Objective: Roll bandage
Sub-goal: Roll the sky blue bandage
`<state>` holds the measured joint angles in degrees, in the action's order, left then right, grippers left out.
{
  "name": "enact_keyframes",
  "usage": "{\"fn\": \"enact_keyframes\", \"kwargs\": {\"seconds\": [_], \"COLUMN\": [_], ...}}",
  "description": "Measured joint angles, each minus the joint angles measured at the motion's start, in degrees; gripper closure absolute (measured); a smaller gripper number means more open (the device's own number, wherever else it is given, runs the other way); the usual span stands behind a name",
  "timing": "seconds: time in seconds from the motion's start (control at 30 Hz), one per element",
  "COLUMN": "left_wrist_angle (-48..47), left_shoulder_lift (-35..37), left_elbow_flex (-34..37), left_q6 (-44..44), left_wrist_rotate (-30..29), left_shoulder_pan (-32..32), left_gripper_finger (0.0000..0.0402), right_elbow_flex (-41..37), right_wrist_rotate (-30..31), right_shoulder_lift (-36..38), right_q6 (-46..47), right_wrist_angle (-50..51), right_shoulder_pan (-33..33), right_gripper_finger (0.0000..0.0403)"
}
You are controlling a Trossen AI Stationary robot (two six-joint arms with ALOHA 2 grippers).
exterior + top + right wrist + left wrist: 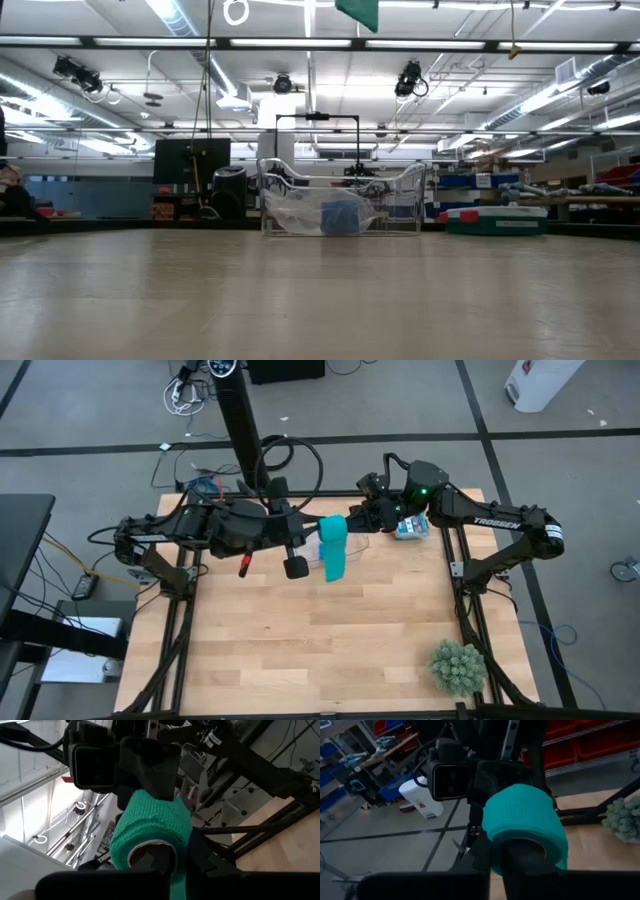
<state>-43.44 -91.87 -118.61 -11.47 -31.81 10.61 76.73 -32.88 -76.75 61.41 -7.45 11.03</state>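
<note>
The teal bandage (333, 538) is a roll held high above the wooden table (300, 640) near its far edge, between my two grippers. A loose tail (335, 567) hangs down from it; its tip shows at the top of the low view (358, 12). My left gripper (312, 540) comes at the roll from the table's left and my right gripper (354, 520) from the right; both are shut on it. The roll shows near the middle of the left wrist view (525, 820) and the right wrist view (150, 825). My left gripper has one finger (520, 862) in the roll's hollow core at the end facing it and the other outside the roll's wall (492, 845). It comes about level from the table's left. The roll is lifted clear. My right gripper has one finger inside the core opening (150, 857) at the opposite end and the other finger (202, 852) outside the wall (181, 837). It comes about level from the table's right. The tail (177, 887) hangs slack below.
A clear container (340, 205) with a blue roll (342, 217) inside stands at the table's far edge, below the grippers (410, 528). A green spiky ball (458, 666) sits at the near right corner. Most of the tabletop below the arms is bare wood.
</note>
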Motion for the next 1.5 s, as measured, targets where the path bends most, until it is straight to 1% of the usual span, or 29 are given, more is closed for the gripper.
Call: {"fn": "enact_keyframes", "kwargs": {"seconds": [0.07,0.2,0.3,0.43,0.6,0.7,0.87,0.93,1.13,1.27,1.37,1.5], "left_wrist_angle": [0.18,0.31,-0.37,-0.22,0.00,0.02,0.37,0.38,0.38,0.37,0.35,0.39], "left_shoulder_lift": [0.08,0.41,1.31,2.36,2.48,2.48,2.48,2.48,2.48,2.48,2.48,2.53], "left_elbow_flex": [0.00,0.00,-0.04,-0.04,-0.04,-0.04,-0.04,-0.04,-0.02,-0.03,-0.06,-0.85], "left_q6": [1.80,6.26,8.40,11.67,16.33,17.23,20.65,21.27,25.92,27.17,27.18,26.95], "left_wrist_rotate": [0.14,0.11,-0.19,-0.30,-0.16,0.19,0.24,0.31,0.63,1.03,1.05,1.03], "left_shoulder_pan": [0.00,-0.03,-0.10,-0.63,-1.34,-1.32,-1.59,-1.62,-1.60,-1.62,-1.62,-1.62], "left_gripper_finger": [0.0385,0.0374,0.0376,0.0381,0.0382,0.0382,0.0383,0.0383,0.0383,0.0384,0.0384,0.0383], "right_elbow_flex": [0.00,-0.02,0.01,0.11,0.07,0.09,0.02,0.02,0.02,0.02,-0.02,0.09], "right_wrist_rotate": [-0.66,-3.27,-3.89,-3.86,0.22,2.39,3.60,5.07,8.17,8.84,8.94,12.06], "right_shoulder_lift": [0.00,1.77,4.70,7.78,8.47,7.76,5.82,4.95,4.29,4.23,5.87,8.19], "right_q6": [0.00,0.74,0.01,-5.07,-15.31,-19.20,-23.26,-25.12,-31.56,-33.04,-33.61,-37.57], "right_wrist_angle": [-0.39,-0.05,-0.06,1.76,3.18,3.01,3.97,3.55,4.00,5.48,6.40,8.93], "right_shoulder_pan": [0.02,1.57,2.95,4.53,2.76,0.56,-2.77,-3.93,-5.34,-5.55,-5.42,-5.41], "right_gripper_finger": [0.0359,0.0339,0.0336,0.0337,0.0333,0.0325,0.0300,0.0287,0.0256,0.0255,0.0260,0.0265]}}
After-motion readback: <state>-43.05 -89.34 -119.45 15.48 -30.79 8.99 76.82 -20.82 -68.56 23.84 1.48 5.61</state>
